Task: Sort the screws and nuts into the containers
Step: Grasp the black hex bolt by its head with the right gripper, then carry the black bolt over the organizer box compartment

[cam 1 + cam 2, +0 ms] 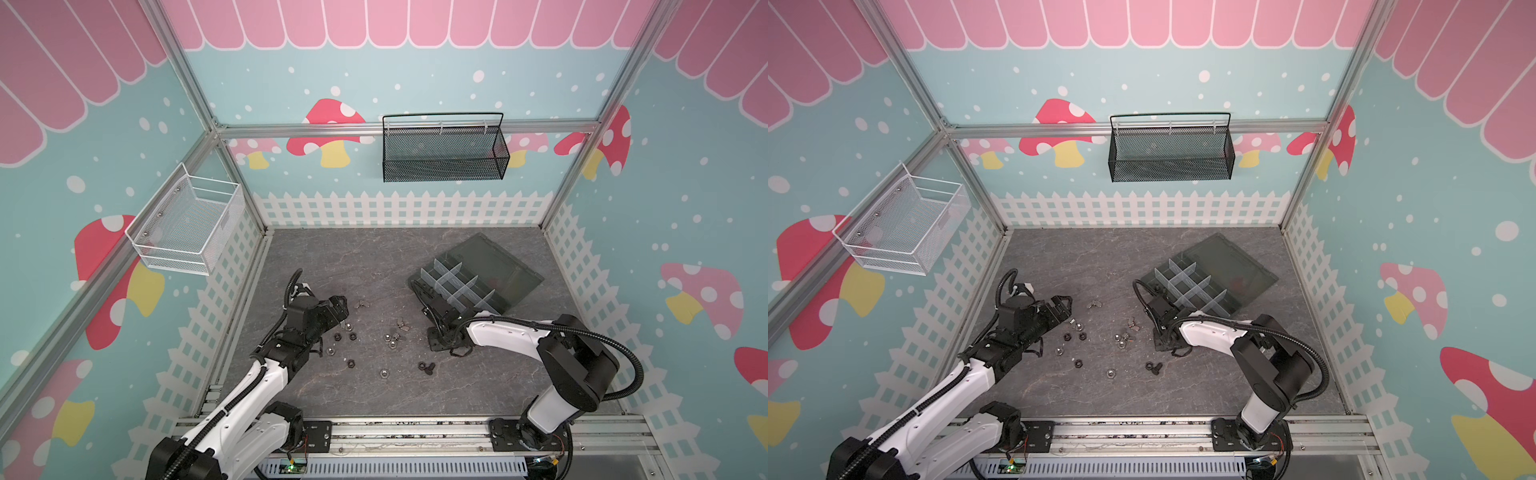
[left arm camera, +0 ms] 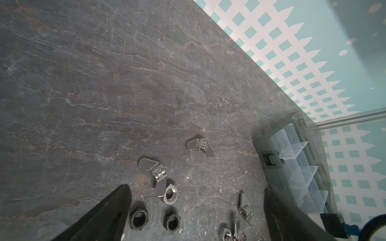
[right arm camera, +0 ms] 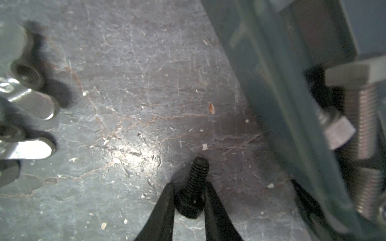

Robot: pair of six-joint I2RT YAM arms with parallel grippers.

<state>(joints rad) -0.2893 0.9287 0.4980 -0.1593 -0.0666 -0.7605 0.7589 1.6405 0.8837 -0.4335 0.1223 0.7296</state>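
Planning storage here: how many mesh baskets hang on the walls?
2: the white wire basket on the left wall, and the black mesh basket on the back wall. None appears hidden.

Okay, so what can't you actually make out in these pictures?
- Black screw in the right gripper: hidden beneath the wrist in both top views; whether it is off the table is unclear.
- Organizer box contents: too small in a top view; the right wrist view shows silver screws, blurred and cut off, so no count.
- Wing nuts: blurred and cut by the frame edge in the right wrist view.
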